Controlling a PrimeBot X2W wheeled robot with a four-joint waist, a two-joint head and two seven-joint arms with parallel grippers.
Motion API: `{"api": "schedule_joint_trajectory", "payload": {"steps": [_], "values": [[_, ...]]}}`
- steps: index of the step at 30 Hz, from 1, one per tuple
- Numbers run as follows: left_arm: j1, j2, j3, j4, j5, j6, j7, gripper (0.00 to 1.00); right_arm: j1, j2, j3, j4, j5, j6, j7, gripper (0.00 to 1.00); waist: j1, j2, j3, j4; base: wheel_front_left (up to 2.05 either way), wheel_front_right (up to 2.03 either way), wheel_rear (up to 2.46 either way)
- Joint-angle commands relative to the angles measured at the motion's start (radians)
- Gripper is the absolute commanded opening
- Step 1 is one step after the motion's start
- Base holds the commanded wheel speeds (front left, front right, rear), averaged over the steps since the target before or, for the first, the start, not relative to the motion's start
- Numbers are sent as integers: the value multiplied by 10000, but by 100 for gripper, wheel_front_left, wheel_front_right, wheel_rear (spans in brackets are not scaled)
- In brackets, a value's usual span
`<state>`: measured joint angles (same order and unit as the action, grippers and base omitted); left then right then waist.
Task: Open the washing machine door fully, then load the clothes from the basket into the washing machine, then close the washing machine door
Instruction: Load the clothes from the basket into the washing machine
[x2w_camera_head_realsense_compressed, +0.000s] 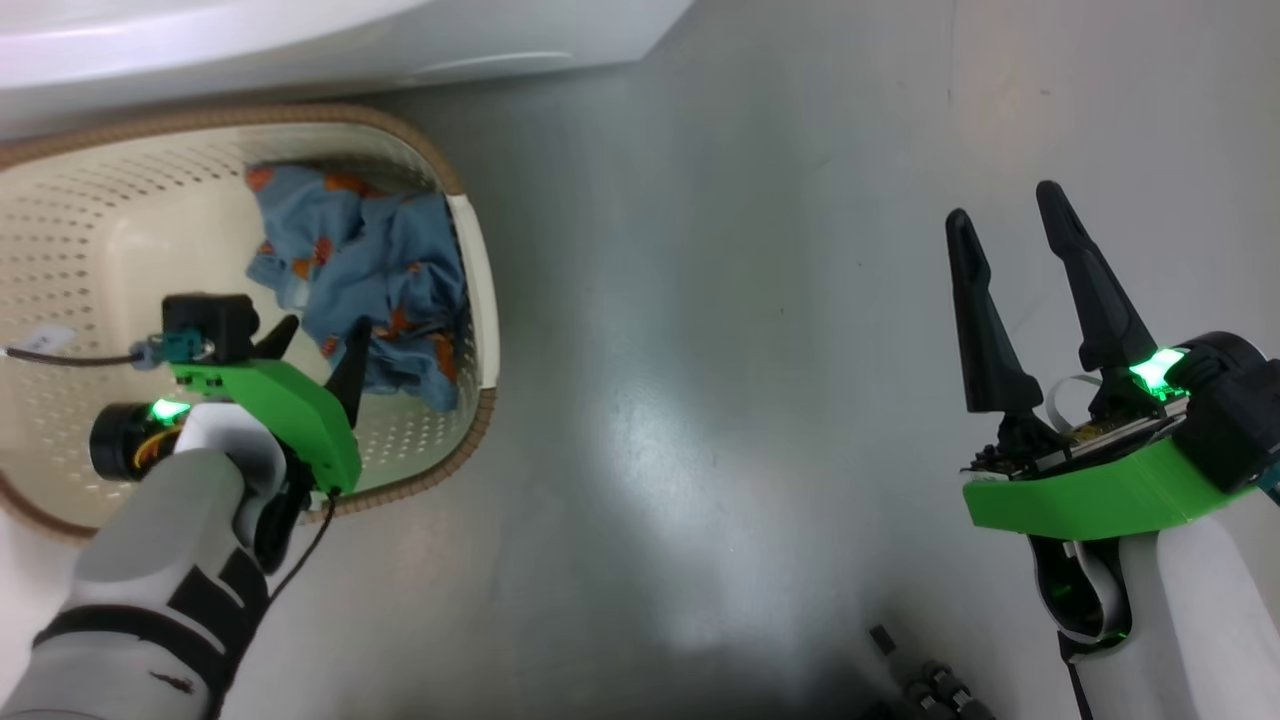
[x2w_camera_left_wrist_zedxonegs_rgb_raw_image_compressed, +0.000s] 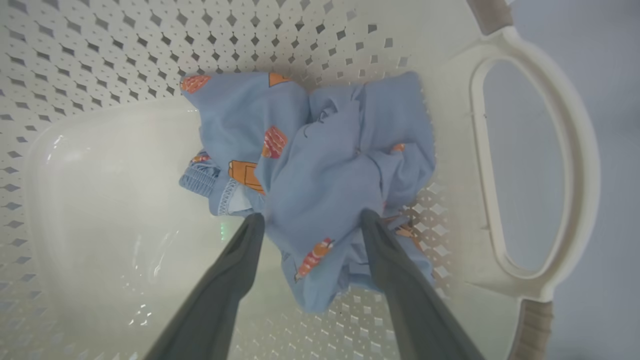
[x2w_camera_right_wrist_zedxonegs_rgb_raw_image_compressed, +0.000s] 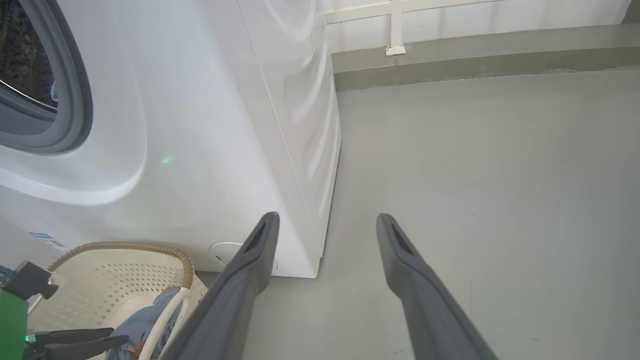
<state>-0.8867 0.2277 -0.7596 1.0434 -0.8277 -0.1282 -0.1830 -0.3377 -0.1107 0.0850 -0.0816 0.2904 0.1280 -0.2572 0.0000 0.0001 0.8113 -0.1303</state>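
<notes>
Left wrist view: left jaws, spread wide, bracket the crumpled light blue clothes (x2w_camera_left_wrist_zedxonegs_rgb_raw_image_compressed: 320, 165) at the handle end of the cream perforated plastic basket (x2w_camera_left_wrist_zedxonegs_rgb_raw_image_compressed: 585, 150); right jaws, also apart, well away.

The basket (x2w_camera_left_wrist_zedxonegs_rgb_raw_image_compressed: 90, 60) is cream plastic. Its walls are punched with small holes and its bottom is smooth and glossy. Its brown rim band (x2w_camera_head_realsense_compressed: 300, 115) looks ribbed and matt. The clothes (x2w_camera_left_wrist_zedxonegs_rgb_raw_image_compressed: 325, 175) are soft, matt cloth, crumpled, with a stitched, gathered hem. The washing machine (x2w_camera_right_wrist_zedxonegs_rgb_raw_image_compressed: 200, 125) has a smooth, glossy white shell, and its grey gasket (x2w_camera_right_wrist_zedxonegs_rgb_raw_image_compressed: 80, 100) looks like dull rubber. The floor (x2w_camera_head_realsense_compressed: 700, 350) is smooth and grey with a soft sheen. The left arm's fingers (x2w_camera_left_wrist_zedxonegs_rgb_raw_image_compressed: 220, 290) and the right arm's fingers (x2w_camera_right_wrist_zedxonegs_rgb_raw_image_compressed: 425, 290) are dark and matt. The right wrist housing (x2w_camera_head_realsense_compressed: 1090, 495) is bright green plastic.
</notes>
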Motion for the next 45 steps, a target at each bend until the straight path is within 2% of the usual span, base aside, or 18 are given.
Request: {"api": "schedule_joint_trajectory", "payload": {"steps": [1,12,13,14,15,16,25,33,42,45], "values": [[5,380,95,-128,-112,-25,32,100,151,60,237,-253,-132,27,-46,100,0,-1,245,-195,0,0,0],[-648,1277,-1686,-803,-2011,-25,219,100,-51,188,330,-324,-169,27,-46,100,0,-1,698,-438,0,0,0],[-696,1326,-1852,-867,-2147,-25,191,96,-63,199,329,-320,-173,27,-46,100,0,-1,713,-451,0,0,0],[-741,1378,-2016,-907,-2277,-25,172,56,-75,211,329,-315,-176,27,-46,100,0,-1,723,-463,0,0,0],[-789,1424,-2174,-917,-2394,-25,152,35,-87,223,330,-310,-176,27,-46,100,0,-1,729,-474,0,0,0],[-836,1454,-2324,-930,-2515,-25,126,0,-101,233,335,-304,-175,27,-46,100,0,-1,732,-483,0,0,0],[-973,1434,-3284,-972,-3617,-25,-306,0,-79,239,277,-219,-195,27,-46,100,0,-1,369,-343,0,0,0],[-581,1340,-3273,-1083,-4353,-25,-765,0,123,124,172,-28,-171,27,-46,100,0,-1,-618,74,0,0,0],[336,1283,-1772,-1627,-3472,-25,-784,0,732,-73,-4,243,-116,27,-46,100,0,-1,-2047,557,0,0,0],[838,1303,-980,-1965,-2883,-25,-785,0,999,-133,-63,323,-90,27,-46,100,0,-1,-2547,669,0,0,0]]}}
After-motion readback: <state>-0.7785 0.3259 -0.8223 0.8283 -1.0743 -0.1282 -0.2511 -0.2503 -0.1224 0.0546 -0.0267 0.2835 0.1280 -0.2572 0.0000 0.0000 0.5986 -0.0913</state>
